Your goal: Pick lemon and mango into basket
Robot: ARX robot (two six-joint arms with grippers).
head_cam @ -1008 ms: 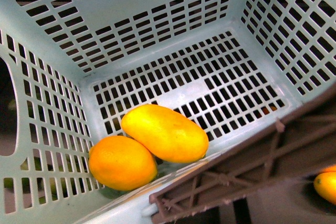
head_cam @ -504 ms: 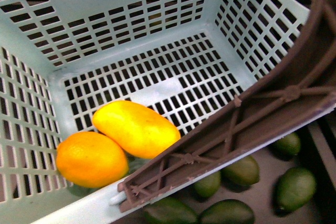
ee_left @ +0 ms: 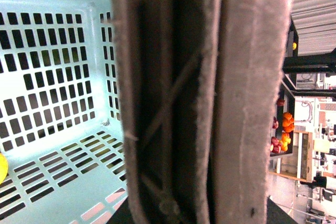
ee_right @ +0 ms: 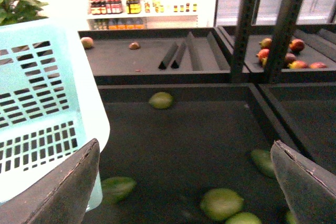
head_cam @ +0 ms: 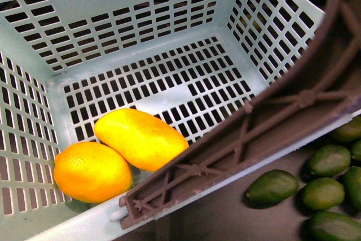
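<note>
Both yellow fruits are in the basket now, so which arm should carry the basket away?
Left, probably. Its wrist camera sits right against the brown handle, so it seems to hold the basket with the lemon and mango. The right gripper hangs open over the avocados.

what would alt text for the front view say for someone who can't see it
A lemon and a longer mango lie touching in the near left corner of a light aqua slotted basket, seen from above. The basket's brown ribbed handle crosses the lower right, and green avocados lie on a dark surface outside it.
</note>
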